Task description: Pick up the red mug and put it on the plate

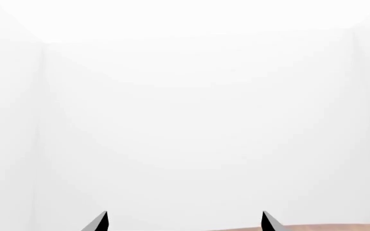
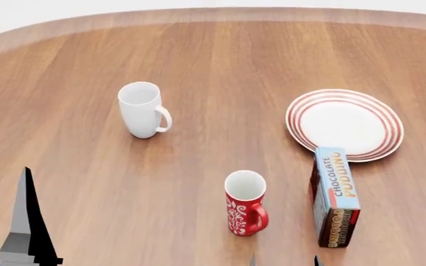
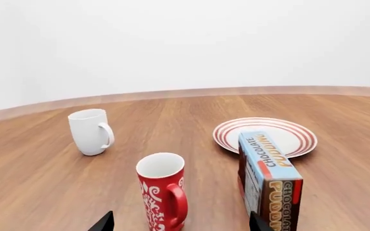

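Right gripper low at the near edge of the wooden table, only two dark fingertips showing, spread apart, nothing between them, aimed level across the tabletop toward the far edge. In head view just two tiny tips at the near edge. Left gripper also spread, holding nothing, its tips pointing at blank white wall with only a sliver of table showing; the left arm sits at the near left corner in head view. Red mug upright near the near edge, just ahead of the right gripper, untouched, handle turned toward the near right. Chocolate pudding box stands on its long edge just right of the mug, apart from it, its far end at or overlapping the near rim of the plate. Plate flat toward the right side, well beyond the mug. White mug upright, farther back toward the left, well apart from everything.
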{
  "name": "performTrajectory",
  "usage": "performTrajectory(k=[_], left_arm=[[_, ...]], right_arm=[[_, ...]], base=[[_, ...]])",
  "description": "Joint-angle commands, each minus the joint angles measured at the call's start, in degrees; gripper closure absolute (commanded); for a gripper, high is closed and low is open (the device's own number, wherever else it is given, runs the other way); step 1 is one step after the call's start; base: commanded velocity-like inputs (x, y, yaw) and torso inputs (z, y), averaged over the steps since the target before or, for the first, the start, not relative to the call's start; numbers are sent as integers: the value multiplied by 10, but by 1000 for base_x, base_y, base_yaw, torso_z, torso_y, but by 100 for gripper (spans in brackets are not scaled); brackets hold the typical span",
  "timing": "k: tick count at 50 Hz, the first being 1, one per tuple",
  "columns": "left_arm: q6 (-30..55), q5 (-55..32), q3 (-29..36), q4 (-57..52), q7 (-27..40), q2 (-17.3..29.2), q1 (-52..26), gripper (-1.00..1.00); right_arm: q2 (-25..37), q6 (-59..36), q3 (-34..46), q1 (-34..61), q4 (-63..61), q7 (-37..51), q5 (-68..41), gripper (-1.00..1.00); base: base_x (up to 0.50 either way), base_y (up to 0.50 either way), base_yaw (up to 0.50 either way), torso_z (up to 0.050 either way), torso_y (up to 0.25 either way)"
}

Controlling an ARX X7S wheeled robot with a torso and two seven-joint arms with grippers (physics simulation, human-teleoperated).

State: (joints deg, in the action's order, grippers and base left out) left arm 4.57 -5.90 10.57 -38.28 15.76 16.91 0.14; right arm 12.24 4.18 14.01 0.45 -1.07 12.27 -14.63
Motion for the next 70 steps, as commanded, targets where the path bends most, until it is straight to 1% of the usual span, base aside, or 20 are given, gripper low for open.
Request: performTrajectory(k=[1,70], left_arm=[[0,-2,2,-1,4,4,0,-100],[-2,-7,19,0,22,21,-5,-100]], right_arm=[[2,0,3,1,0,3,-2,-100],[15,10,19,3,3,18,-17,-100]], base=[[148,0,0,0,0],[150,0,0,0,0]])
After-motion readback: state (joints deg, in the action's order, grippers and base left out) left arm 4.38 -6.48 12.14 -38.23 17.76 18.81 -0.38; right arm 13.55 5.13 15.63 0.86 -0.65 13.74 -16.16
